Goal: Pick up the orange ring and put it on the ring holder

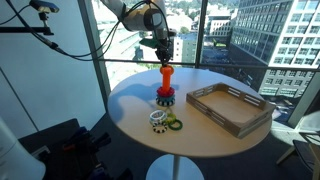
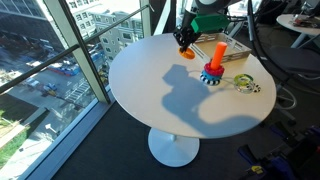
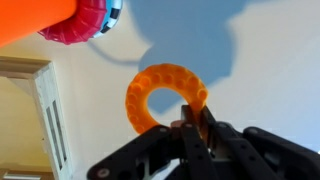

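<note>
Hand [image 3: 192, 118] clamped tight on rim of orange ring [image 3: 160, 92], held in air over counter [image 2: 150, 95]. Ring sits just beside top of ring holder [image 2: 217, 52], not on it yet. Coloured rings [image 1: 164, 98] stacked at holder's foot. White ring [image 1: 158, 118] & green/yellow ring [image 1: 173, 124] lie near holder, w/ tray [image 1: 232, 108] further off.

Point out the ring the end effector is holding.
The orange ring, pinched in the end effector above the table. The white ring and the green-yellow ring lie flat on it.
</note>
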Robot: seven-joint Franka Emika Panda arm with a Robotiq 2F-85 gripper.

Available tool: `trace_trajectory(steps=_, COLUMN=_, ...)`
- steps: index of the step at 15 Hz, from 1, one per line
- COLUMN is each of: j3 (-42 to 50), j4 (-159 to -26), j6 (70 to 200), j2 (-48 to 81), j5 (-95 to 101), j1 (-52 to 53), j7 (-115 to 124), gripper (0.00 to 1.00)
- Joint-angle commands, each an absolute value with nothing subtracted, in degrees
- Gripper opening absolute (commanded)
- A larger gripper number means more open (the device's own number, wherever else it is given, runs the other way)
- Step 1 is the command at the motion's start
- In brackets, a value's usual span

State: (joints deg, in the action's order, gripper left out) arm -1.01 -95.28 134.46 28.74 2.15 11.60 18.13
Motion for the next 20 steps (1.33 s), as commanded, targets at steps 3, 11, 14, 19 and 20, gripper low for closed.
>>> trace_trajectory(steps=3, j3=-0.5, j4=-94.0, j6=130.1, j2=23.6, j5=4.4, j1=12.1, j7=18.8, gripper=0.06)
trace_trajectory(steps=11, j3=-0.8, j4=-94.0, j6=121.0, j2=17.2, j5=9.0, j1=11.9, j7=20.0, gripper=0.06)
trace_trajectory(steps=14, j3=-0.8, j4=-95.2, j6=118.6, j2=14.8, j5=10.8, j1=11.5, j7=20.5, gripper=0.06)
trace_trajectory(steps=19, j3=-0.4, j4=-96.6, j6=118.1, j2=13.7, j5=12.6, j1=10.3, j7=21.5, gripper=0.06)
trace_trajectory(steps=20, j3=-0.3, j4=-96.8, j6=118.3, j2=14.0, j5=12.5, j1=9.9, j7=21.5, gripper=0.06)
